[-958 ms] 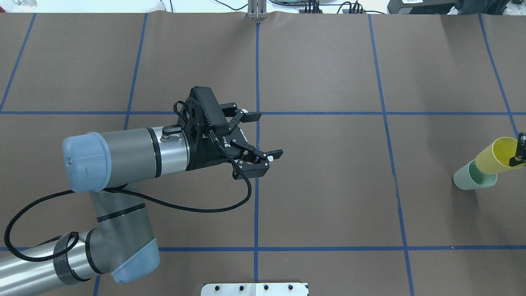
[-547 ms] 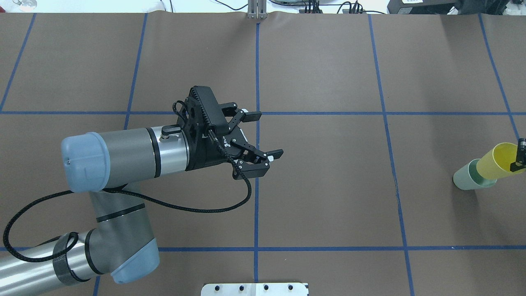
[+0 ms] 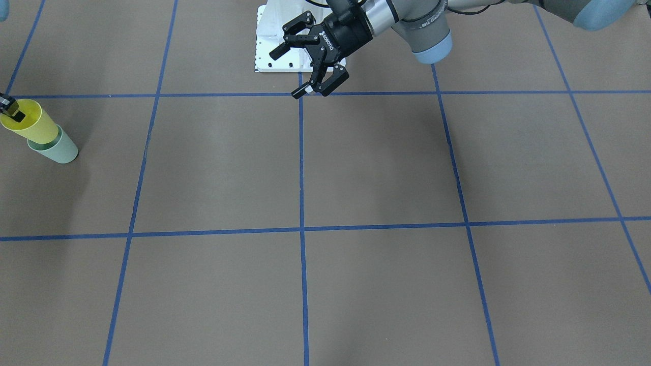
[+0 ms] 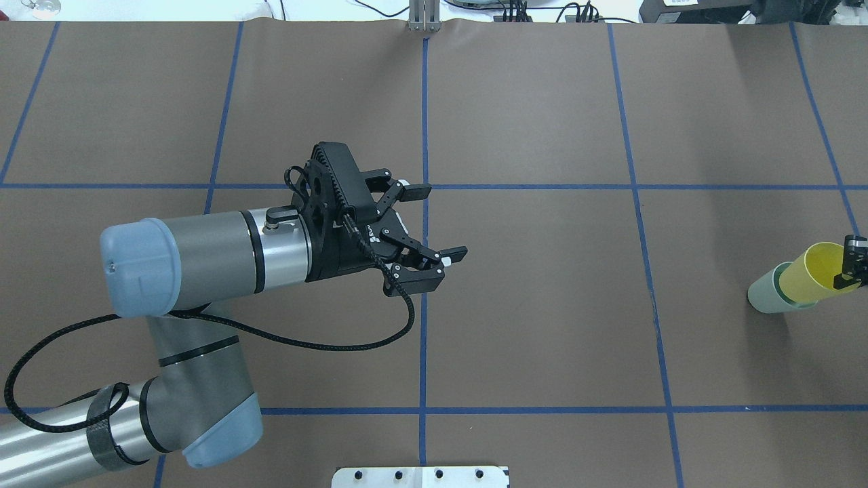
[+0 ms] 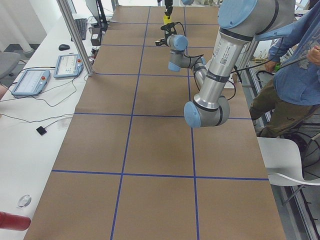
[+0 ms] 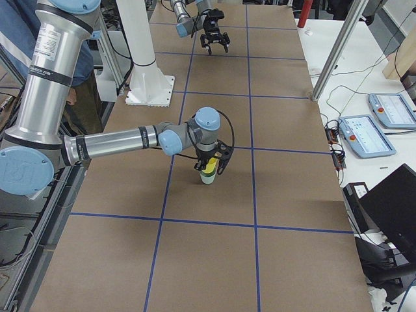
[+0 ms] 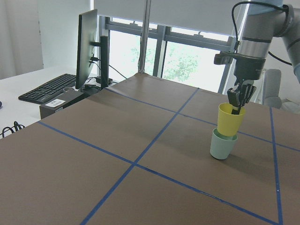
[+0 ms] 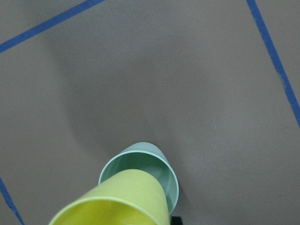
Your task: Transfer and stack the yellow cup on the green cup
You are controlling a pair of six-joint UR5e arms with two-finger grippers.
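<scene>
The yellow cup (image 4: 810, 276) is upright with its bottom inside the green cup (image 4: 765, 299), which stands on the table at the far right. My right gripper (image 4: 853, 267) is shut on the yellow cup's rim, one finger inside the cup. The left wrist view shows the same: gripper (image 7: 237, 100), yellow cup (image 7: 230, 120), green cup (image 7: 222, 146). The right wrist view shows the yellow cup (image 8: 123, 199) inside the green cup's mouth (image 8: 157, 165). My left gripper (image 4: 437, 224) is open and empty above the table's middle, far from the cups.
Blue tape lines divide the brown table cover. A white base plate (image 4: 420, 476) sits at the near edge. A metal post (image 4: 424, 17) stands at the far edge. An operator (image 5: 295, 65) stands beside the table in the exterior left view.
My right gripper has lowered the yellow cup further into the green cup. The left arm has not moved.
</scene>
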